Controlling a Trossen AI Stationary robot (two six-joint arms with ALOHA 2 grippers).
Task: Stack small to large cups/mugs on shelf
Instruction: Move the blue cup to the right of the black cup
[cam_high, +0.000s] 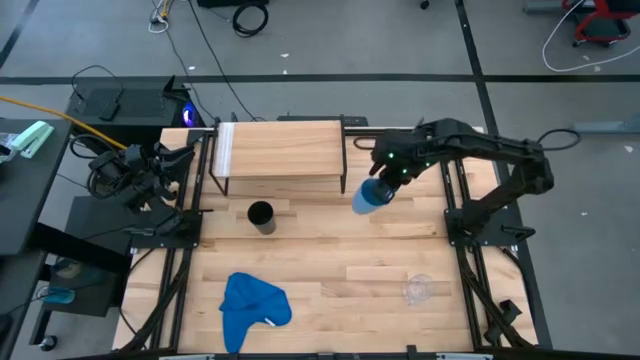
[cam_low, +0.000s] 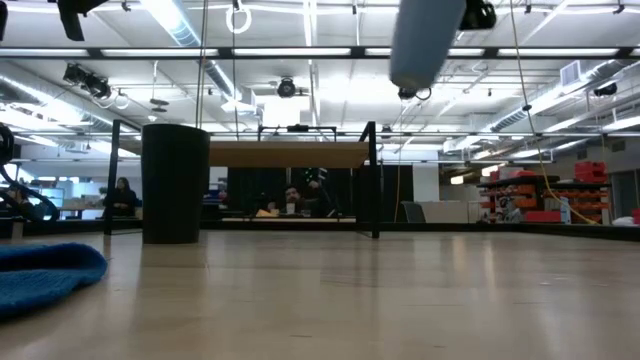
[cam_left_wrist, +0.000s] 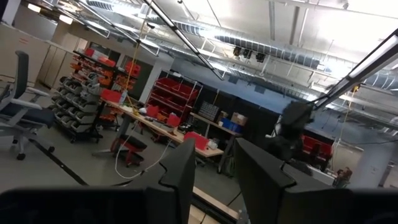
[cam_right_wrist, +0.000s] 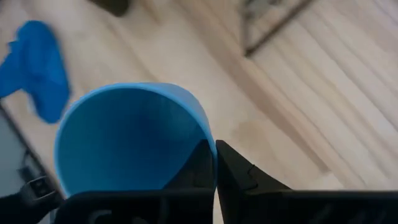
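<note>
My right gripper (cam_high: 385, 183) holds the light-blue cup (cam_high: 367, 197) in the air, just off the shelf's right end; the cup also shows high in the low view (cam_low: 425, 42). The black cup (cam_high: 260, 216) stands upright on the table in front of the shelf (cam_high: 280, 148), a light-wood board on black legs. The clear cup (cam_high: 417, 290) stands near the table's front right. My left gripper (cam_left_wrist: 214, 177) is parked at the table's far left, its fingers a little apart and empty. My right gripper pinches the light-blue cup's rim (cam_right_wrist: 208, 140) with one finger (cam_right_wrist: 196, 165) inside the cup and one (cam_right_wrist: 239, 171) outside. The cup is lifted clear of the table and tilted, its mouth toward the wrist.
A crumpled blue cloth (cam_high: 250, 308) lies at the table's front left. The shelf's black legs (cam_high: 344, 180) stand close to the held cup. Bare wood lies between the black cup and the clear cup.
</note>
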